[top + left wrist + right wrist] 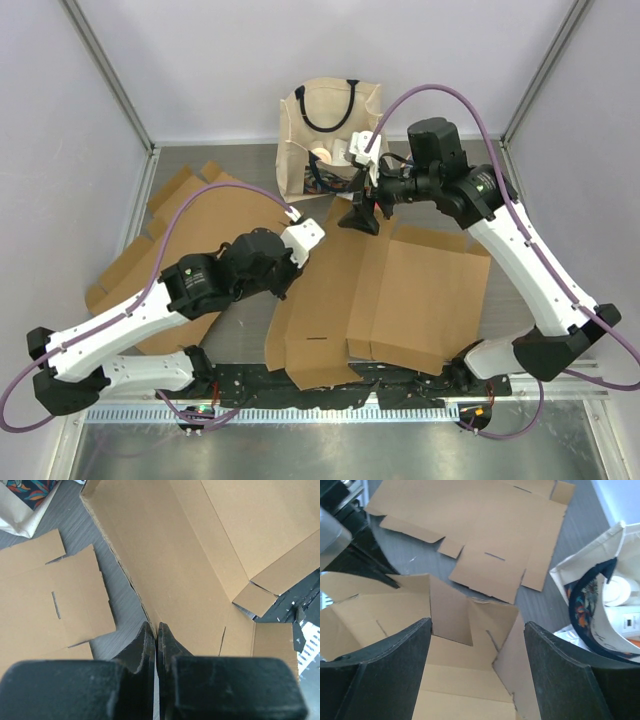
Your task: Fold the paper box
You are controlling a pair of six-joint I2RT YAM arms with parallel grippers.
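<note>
The brown paper box (400, 290) lies partly folded in the middle of the table, its left wall raised. My left gripper (290, 268) is shut on the upper edge of that left wall. In the left wrist view the wall's edge (125, 570) runs straight into the closed fingertips of that gripper (157, 630). My right gripper (362, 216) is open and hovers over the box's far end. In the right wrist view this gripper (477, 645) has its fingers on either side of the far corner flaps (470, 625), which stand up loosely, and they touch nothing.
Another flat cardboard blank (185, 225) lies at the left; it also shows in the left wrist view (45, 605) and the right wrist view (485, 530). A cream tote bag (325, 130) with items inside stands at the back centre, close behind the right gripper.
</note>
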